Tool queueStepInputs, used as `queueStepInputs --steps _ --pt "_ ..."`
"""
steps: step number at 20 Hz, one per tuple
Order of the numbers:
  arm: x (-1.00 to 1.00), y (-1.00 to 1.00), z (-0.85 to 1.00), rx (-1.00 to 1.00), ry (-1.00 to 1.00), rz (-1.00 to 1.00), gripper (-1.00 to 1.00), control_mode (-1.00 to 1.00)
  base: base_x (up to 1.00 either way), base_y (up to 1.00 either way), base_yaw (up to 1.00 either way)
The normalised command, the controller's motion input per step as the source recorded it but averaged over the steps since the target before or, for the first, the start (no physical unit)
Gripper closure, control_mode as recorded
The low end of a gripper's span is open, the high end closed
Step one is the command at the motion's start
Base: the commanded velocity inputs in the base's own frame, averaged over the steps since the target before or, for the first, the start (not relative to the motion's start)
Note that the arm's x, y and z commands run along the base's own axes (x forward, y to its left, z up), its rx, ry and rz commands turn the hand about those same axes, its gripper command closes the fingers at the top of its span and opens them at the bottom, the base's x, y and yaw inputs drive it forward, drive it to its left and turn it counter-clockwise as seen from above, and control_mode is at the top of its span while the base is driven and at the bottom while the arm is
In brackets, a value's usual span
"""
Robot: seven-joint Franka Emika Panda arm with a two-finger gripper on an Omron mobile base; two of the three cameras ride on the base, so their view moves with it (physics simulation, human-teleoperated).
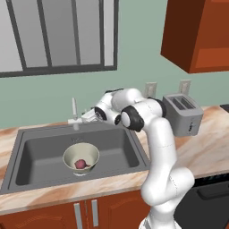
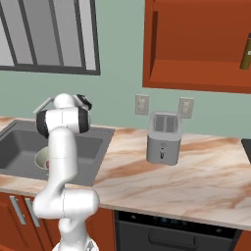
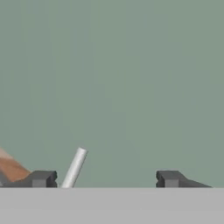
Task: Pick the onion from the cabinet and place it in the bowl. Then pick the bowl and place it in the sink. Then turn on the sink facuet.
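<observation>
Onion (image 1: 80,164) inside bowl (image 1: 81,154); bowl in sink (image 1: 40,152); tool (image 3: 105,179) spread wide, empty.

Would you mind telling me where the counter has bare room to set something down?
Free: the marble counter right of the toaster, and the strip between the toaster and the sink. Crowded: the sink, where the bowl holding the onion sits, and around the faucet, where the gripper is.
</observation>
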Motion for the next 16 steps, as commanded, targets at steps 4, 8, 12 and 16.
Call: queueStepInputs --steps 4,8,12,16 --pt "0.11 0.34 0.0 0.0 0.09 -0.02 1.0 -1.0 0.0 0.0 0.0" --pt "0.03 0.09 0.0 0.0 0.16 -0.01 1.0 -1.0 0.0 0.0 0.0" --pt "0.0 -0.01 0.0 0.04 0.22 -0.03 1.0 -1.0 0.0 0.0 0.0" --pt "0.0 -0.2 0.0 0.08 0.24 -0.04 1.0 -1.0 0.0 0.0 0.0"
